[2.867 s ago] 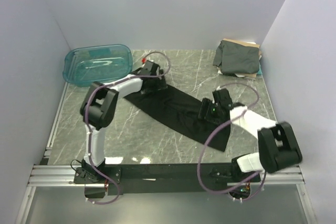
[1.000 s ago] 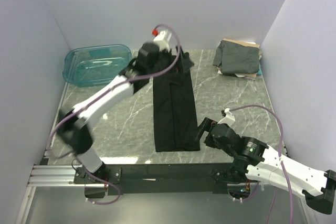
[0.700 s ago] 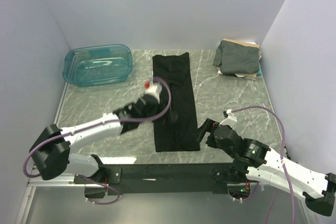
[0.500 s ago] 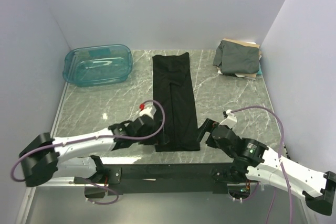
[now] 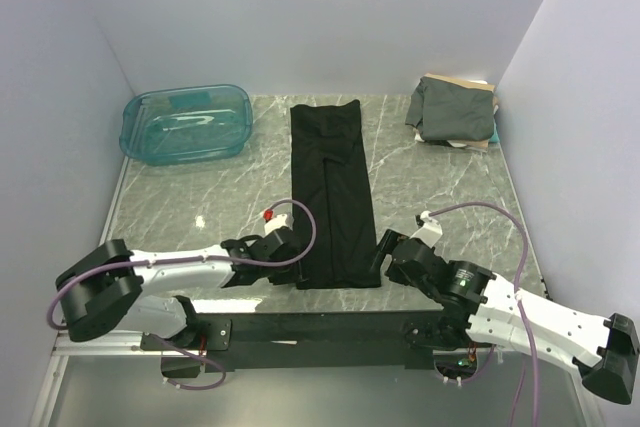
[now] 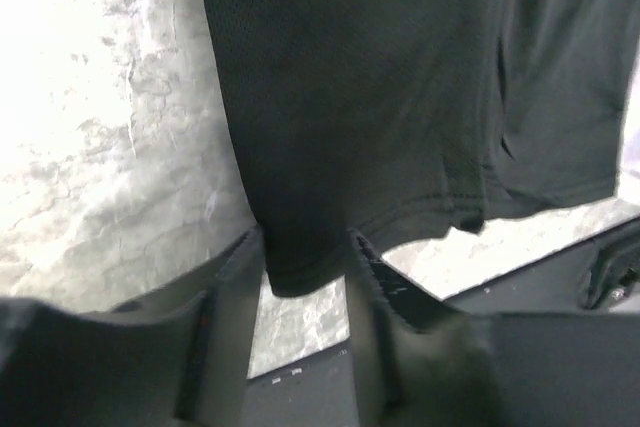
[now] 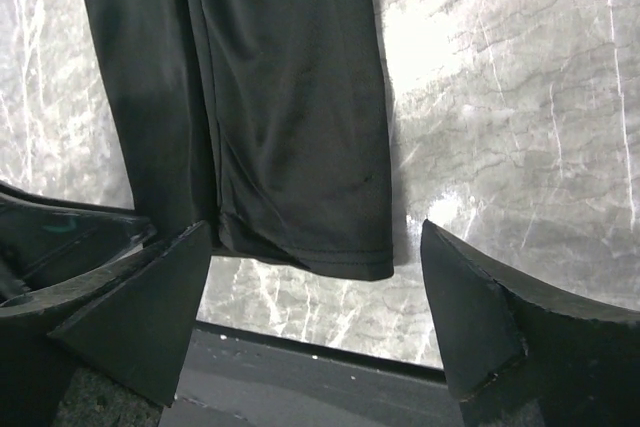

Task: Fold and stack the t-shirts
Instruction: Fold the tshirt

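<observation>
Narrowing since earlier, left claw [image 6: 300, 252] straddles black t-shirt [image 5: 335, 187] corner; right claw [image 7: 315, 235] gapes open.

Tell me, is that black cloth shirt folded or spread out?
Partly folded: the black cloth shirt lies as a long narrow strip, no sleeves showing, a fold edge down its middle.

Left arm [image 5: 180, 259], right arm [image 5: 540, 319]: white link shells, black joint housings, purple-grey cables [image 5: 470, 209] looping alongside. Black bases on a black crossbar [image 5: 320, 328]. Left claw [image 5: 298, 269]: black, with a red-and-white fitting [image 5: 268, 215] behind it. Right claw [image 5: 382, 249]: black, broad wedge-shaped fingers [image 7: 130, 307]. Green light [image 5: 462, 297] on the right forearm.
</observation>
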You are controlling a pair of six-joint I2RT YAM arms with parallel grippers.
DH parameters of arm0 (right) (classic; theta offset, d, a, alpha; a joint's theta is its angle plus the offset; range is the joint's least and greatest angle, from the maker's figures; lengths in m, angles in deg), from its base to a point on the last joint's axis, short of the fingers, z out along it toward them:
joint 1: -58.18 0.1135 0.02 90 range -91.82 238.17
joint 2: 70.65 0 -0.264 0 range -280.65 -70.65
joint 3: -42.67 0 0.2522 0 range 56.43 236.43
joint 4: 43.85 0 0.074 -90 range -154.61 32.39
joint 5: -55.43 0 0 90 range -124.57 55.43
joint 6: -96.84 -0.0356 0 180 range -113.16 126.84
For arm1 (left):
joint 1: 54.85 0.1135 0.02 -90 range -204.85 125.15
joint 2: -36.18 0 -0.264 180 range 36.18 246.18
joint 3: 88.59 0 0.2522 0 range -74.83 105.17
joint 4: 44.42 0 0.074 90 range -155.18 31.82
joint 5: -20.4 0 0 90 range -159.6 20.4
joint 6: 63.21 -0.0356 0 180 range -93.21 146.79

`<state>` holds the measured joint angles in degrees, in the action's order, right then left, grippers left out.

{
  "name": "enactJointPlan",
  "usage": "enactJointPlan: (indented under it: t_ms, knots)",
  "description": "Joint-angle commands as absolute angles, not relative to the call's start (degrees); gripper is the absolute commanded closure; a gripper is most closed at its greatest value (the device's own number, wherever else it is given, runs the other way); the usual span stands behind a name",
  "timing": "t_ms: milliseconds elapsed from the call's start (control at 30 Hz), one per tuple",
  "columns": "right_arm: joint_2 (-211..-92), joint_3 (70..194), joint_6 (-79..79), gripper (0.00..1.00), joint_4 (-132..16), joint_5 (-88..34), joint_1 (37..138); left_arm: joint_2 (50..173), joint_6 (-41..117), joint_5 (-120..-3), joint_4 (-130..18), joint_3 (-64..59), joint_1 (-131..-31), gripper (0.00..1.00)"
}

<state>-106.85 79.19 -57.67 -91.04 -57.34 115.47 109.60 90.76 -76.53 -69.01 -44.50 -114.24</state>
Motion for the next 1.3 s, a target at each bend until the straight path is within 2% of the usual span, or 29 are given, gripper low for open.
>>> enactJointPlan:
  t_ms: [0, 200, 267, 467, 700, 800, 833, 967, 1067, 1167, 1267]
  knots:
    - [-106.68, 77.79, -59.34, 0.10, -88.81, -59.01, 114.60, 112.11, 89.20, -77.51, -69.86, -42.13, -114.61, 0.61]
    - [-107.82, 75.50, -57.76, 0.14, -84.95, -55.06, 112.15, 113.96, 88.58, -76.98, -72.23, -41.25, -114.79, 0.94]
    - [-109.40, 74.97, -56.71, 0.18, -83.36, -52.86, 111.18, 113.96, 88.58, -77.15, -72.85, -40.99, -114.70, 0.99]
    - [-115.89, 74.62, -51.97, 0.34, -79.15, -44.18, 105.73, 114.40, 88.40, -76.10, -71.10, -41.08, -114.79, 0.99]
    - [-122.06, 74.97, -49.58, 0.40, -79.59, -38.11, 104.76, 114.40, 88.75, -77.15, -71.45, -40.73, -114.96, 0.99]
    - [-123.20, 74.71, -49.32, 0.51, -78.97, -35.73, 104.76, 114.05, 88.93, -77.42, -71.45, -40.90, -114.88, 0.99]
    - [-123.38, 74.79, -49.32, 0.52, -78.97, -35.63, 104.67, 113.87, 89.02, -77.59, -71.54, -40.99, -114.88, 0.99]
    - [-123.12, 75.67, -48.97, 0.70, -80.37, -37.29, 104.76, 112.56, 89.11, -78.12, -71.10, -41.52, -114.88, 0.99]
    - [-121.89, 76.81, -48.62, 0.80, -81.16, -40.89, 104.76, 112.20, 88.67, -78.30, -70.66, -41.25, -114.96, 0.99]
    - [-121.01, 78.83, -47.22, 0.86, -81.43, -43.18, 104.58, 112.38, 88.23, -78.82, -71.01, -40.20, -114.88, 0.99]
    - [-120.92, 81.38, -45.37, 0.88, -81.86, -44.06, 104.23, 112.29, 87.35, -79.09, -71.62, -38.62, -114.88, 0.99]
